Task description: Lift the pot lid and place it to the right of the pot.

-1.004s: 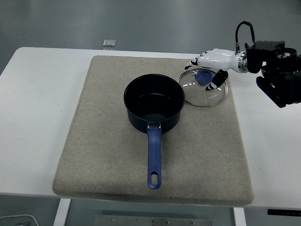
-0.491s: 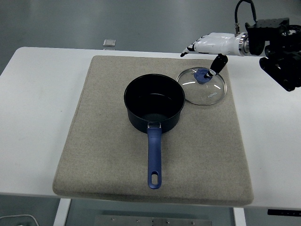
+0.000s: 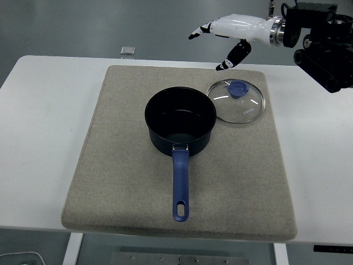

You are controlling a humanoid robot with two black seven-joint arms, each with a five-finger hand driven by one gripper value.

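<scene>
White table [image 3: 44, 138]: rectangular top, carrying the mat, saucepan and lid.

Grey-beige fabric mat [image 3: 121, 187]: large, roughly square, laid flat on the middle of the table.

Dark blue saucepan with a black interior [image 3: 180, 122]: stands upright near the mat's centre, uncovered, nothing visible inside. Its long blue handle [image 3: 181, 186], with a hanging hole at the end, points toward the near edge of the table.

Round glass pot lid with a metal rim and a blue knob [image 3: 236, 101]: lies flat on the mat, knob upward, on the right of the saucepan and slightly farther back. Its left rim sits just beside the saucepan's rim; whether the two touch cannot be told. Nothing grips it.

White robot right hand with black fingertips [image 3: 229, 30]: enters from the upper right on a black arm [image 3: 320, 38], held in the air above the far edge of the mat, up and left of the lid, apart from it. Fingers spread and extended toward the left, thumb hanging down; it holds nothing.

Small grey square object [image 3: 128, 51]: sits just off the table's far edge, beyond the mat's far left corner; detail too small to tell
</scene>
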